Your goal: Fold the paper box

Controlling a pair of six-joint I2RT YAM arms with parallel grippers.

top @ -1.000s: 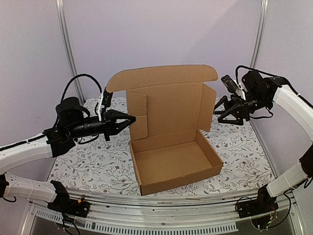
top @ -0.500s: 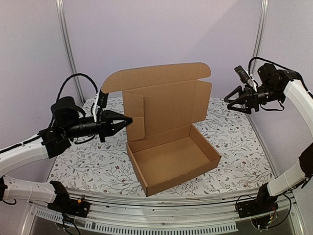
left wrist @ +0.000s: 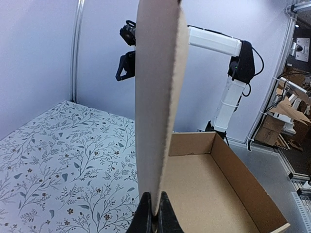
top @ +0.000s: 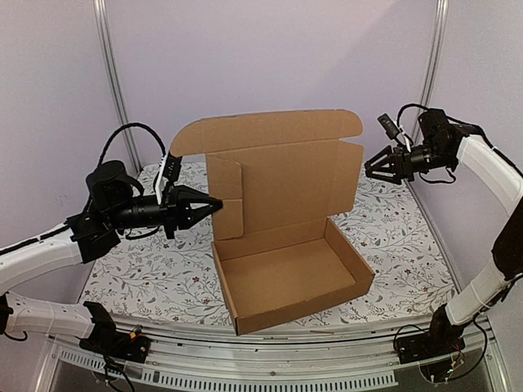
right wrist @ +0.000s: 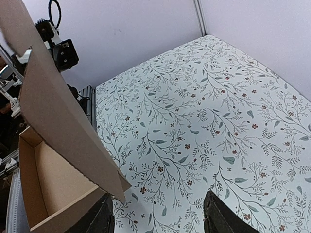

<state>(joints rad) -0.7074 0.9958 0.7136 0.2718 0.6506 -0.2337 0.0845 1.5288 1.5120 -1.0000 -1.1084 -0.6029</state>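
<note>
Table [top: 139, 282], floral cover: carries paper box [top: 282, 273] at centre, tray open, lid panel upright at rear. Left gripper [top: 216, 203]: pinching lid's left side flap. Right gripper [top: 368, 167]: jaws spread, just beside lid's right flap; contact not discernible.

Left end effector [top: 214, 204] at nine o'clock, pinched shut; right end effector [top: 368, 170] at two o'clock, jaws apart, pointing nine.

Legible markings: none.
Plain brown corrugated cardboard box [top: 278, 269] is unprinted; the white floral-patterned counter [top: 155, 278] shows leaf and blossom motifs only, no lettering.
</note>
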